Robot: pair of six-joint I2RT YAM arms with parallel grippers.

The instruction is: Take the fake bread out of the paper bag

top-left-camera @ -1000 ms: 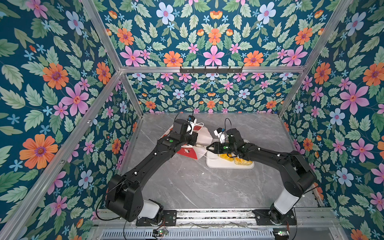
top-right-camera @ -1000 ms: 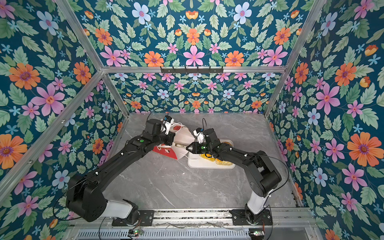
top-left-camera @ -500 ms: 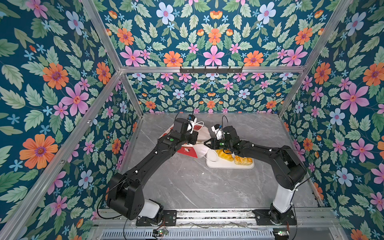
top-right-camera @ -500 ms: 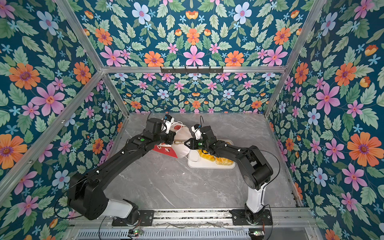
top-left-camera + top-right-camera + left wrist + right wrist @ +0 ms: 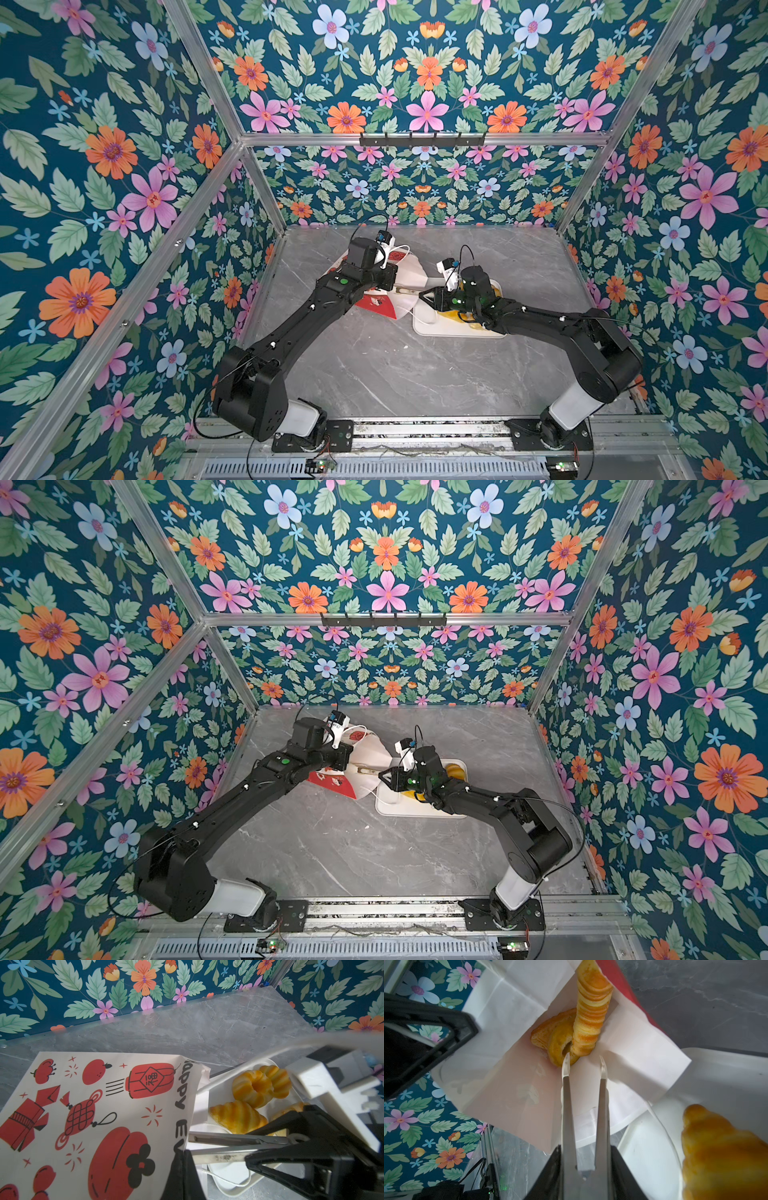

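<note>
While the right claw (image 5: 584, 1064) is pointing into the open mouth of the paper bag (image 5: 508, 1088), its long metal fingers (image 5: 603, 1105) are standing apart with nothing between them. Just ahead of its tips, the fake bread (image 5: 577, 1028) left in the bag is lying in a heap. The plaited loaf (image 5: 589, 1007) is leaning over the ring doughnut (image 5: 560, 1045), and the triangular pastry (image 5: 544, 1030) is sitting deeper in, partly behind both. One tip is looking as if it is touching the doughnut (I cannot tell for certain).

Off to the side of the right claw, the left claw (image 5: 182, 1169) is clamping shut on the bag's rim and holding the mouth open.

Several things are looking risky to me:
- **Slipping grip:** thin tips closing on the doughnut's rounded edge may squeeze it away and push it further in.
- **Falling loaf:** the loaf resting on the doughnut may topple as soon as that support is moving.
- **Caught paper:** a tip may pinch the white paper under the heap. Pulling back would then drag the whole bag against the left claw, tearing the rim or slipping it free, and the mouth would fold shut.
- **Crowded tray:** behind the right claw the tray (image 5: 726, 1076) is already carrying a croissant (image 5: 716, 1147), so a low retreat may knock it.
</note>
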